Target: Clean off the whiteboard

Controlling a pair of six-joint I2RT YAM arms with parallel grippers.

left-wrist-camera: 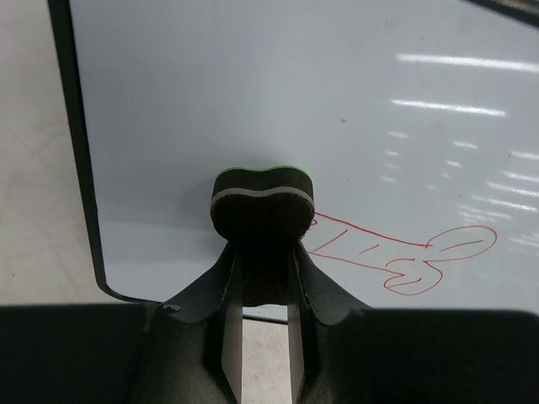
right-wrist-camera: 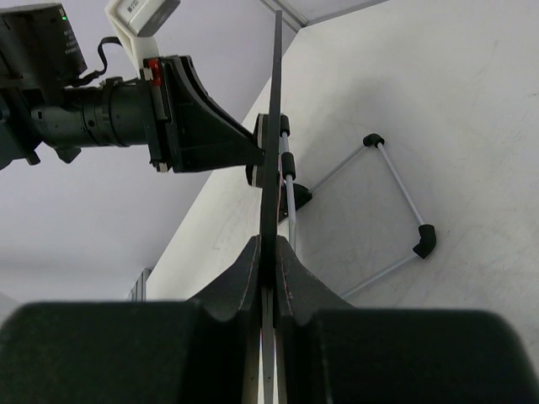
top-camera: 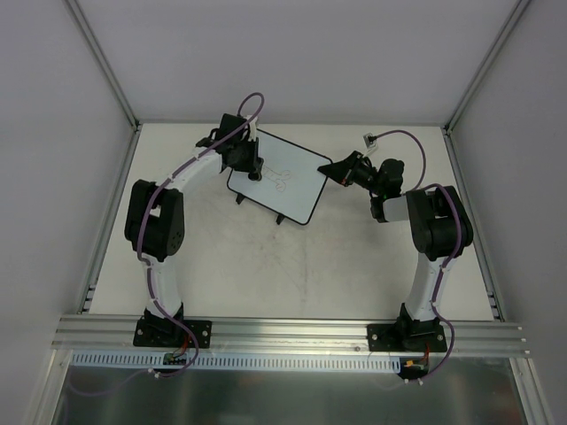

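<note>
The whiteboard [top-camera: 283,179] stands tilted on its wire stand at the back of the table, with a red bone-shaped drawing [left-wrist-camera: 404,257] on it. My left gripper [top-camera: 251,162] is shut on a small dark eraser [left-wrist-camera: 262,202] with a green edge. The eraser's felt face presses on the board just left of the drawing. My right gripper [top-camera: 330,169] is shut on the board's right edge; the right wrist view shows the board edge-on [right-wrist-camera: 274,126] between my fingers [right-wrist-camera: 244,269]. The left gripper also shows in that view [right-wrist-camera: 202,126], against the board's face.
The stand's wire legs with black feet [right-wrist-camera: 424,240] rest on the table behind the board. Metal frame posts [top-camera: 104,62] and white walls close in the table on three sides. A small white camera sits on the right arm.
</note>
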